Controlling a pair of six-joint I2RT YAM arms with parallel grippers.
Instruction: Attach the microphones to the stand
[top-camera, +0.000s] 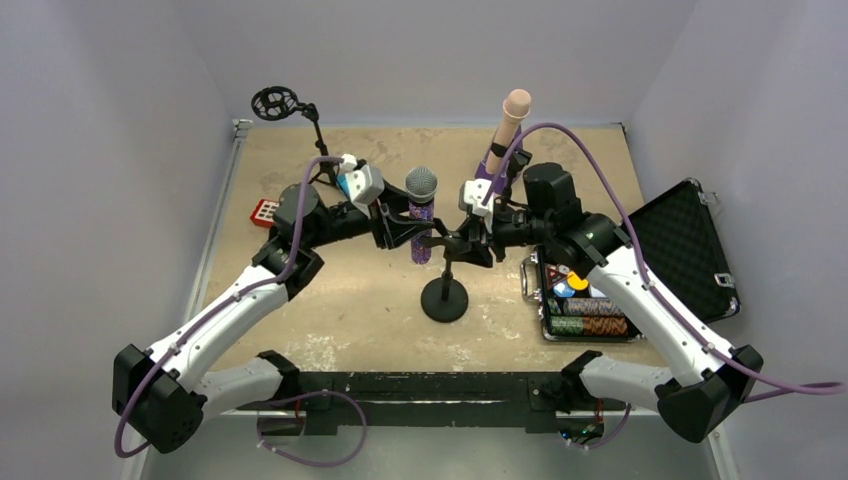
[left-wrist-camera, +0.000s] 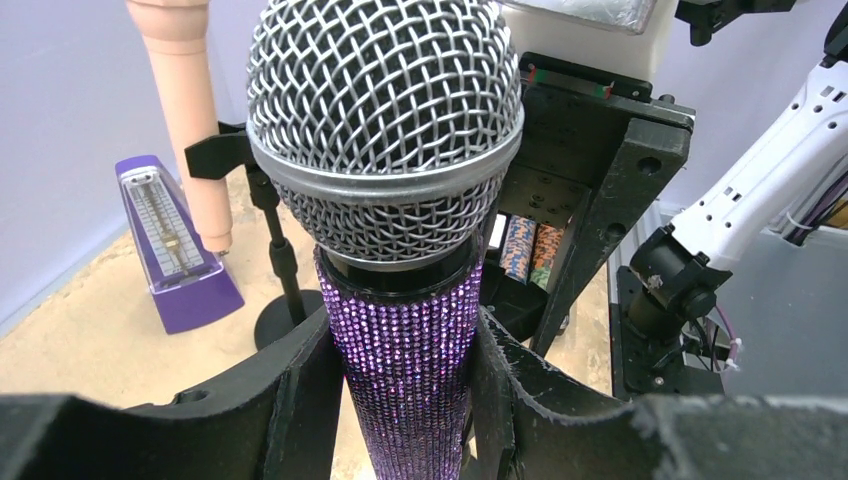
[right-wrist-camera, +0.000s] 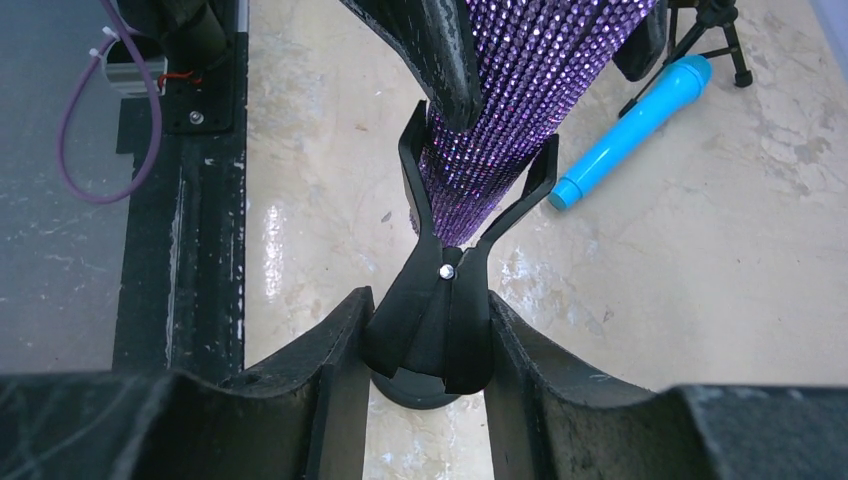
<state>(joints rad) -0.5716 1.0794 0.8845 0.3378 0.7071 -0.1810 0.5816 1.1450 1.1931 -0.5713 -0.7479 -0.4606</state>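
Base rail (top-camera: 420, 385) at near edge, both arms bolted on. Beyond it we note centre stand (top-camera: 444, 298); right gripper (right-wrist-camera: 428, 340) pinching its clip (right-wrist-camera: 440, 300). Left gripper (left-wrist-camera: 405, 385) clamped on purple microphone (top-camera: 421, 205), upright, lower body just off clip prongs. Blue microphone (right-wrist-camera: 632, 128) lying on table, left of centre, farther back. Pink microphone (top-camera: 510, 118) upright in far stand (left-wrist-camera: 272, 230).

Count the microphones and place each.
3. Purple microphone: held by the left gripper, tail at the mouth of the stand clip the right gripper grips. Pink microphone: clipped at the back. Blue microphone: lying on the table.
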